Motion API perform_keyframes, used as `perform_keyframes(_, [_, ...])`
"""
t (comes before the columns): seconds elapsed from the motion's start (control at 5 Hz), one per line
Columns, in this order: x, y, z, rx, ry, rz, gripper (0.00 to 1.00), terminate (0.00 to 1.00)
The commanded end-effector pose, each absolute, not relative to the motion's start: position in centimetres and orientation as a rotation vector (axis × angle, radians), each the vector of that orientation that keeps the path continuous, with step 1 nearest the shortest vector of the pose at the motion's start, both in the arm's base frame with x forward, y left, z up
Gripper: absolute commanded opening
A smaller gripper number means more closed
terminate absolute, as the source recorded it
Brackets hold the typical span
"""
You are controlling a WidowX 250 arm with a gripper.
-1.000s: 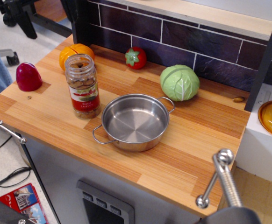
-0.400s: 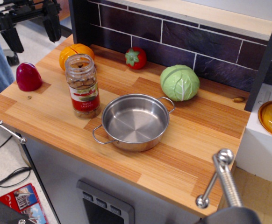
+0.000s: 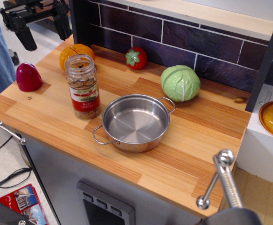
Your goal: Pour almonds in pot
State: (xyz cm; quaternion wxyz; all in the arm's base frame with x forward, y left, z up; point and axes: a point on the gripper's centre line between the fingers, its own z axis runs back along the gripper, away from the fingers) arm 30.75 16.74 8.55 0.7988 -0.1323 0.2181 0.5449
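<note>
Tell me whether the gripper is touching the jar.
Apart. The only view shows the gripper open, up at the counter's far left corner, well clear of the jar.

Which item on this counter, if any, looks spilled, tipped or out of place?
Nothing is tipped. The almond jar stands upright with no lid, and the pot sits level and empty. Two small brown bits, one near the red piece and one, could be stray almonds.

Your single view: high front vantage, angled down across the light striped wooden counter (image 3: 183, 159) toward the dark tiled backsplash (image 3: 183, 40), mid-range.
</note>
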Motion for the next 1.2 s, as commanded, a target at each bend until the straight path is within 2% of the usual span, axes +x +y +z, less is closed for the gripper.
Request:
perform_keyframes(0.0, [31.4,15.3,8.6,-0.335,0.447,1.085,1.0,0.0])
perform_keyframes(0.2, [30.6,12.2,8.2,-0.369,0.51,1.095,1.0,0.0])
perform_keyframes(0.4, [29.4,10.0,7.3,-0.361,0.56,1.104,1.0,0.0])
perform_keyframes(0.8, [27.8,8.5,6.0,-0.324,0.621,1.108,1.0,0.0])
perform_keyframes(1.0, [27.7,8.2,5.8,-0.343,0.651,1.107,1.0,0.0])
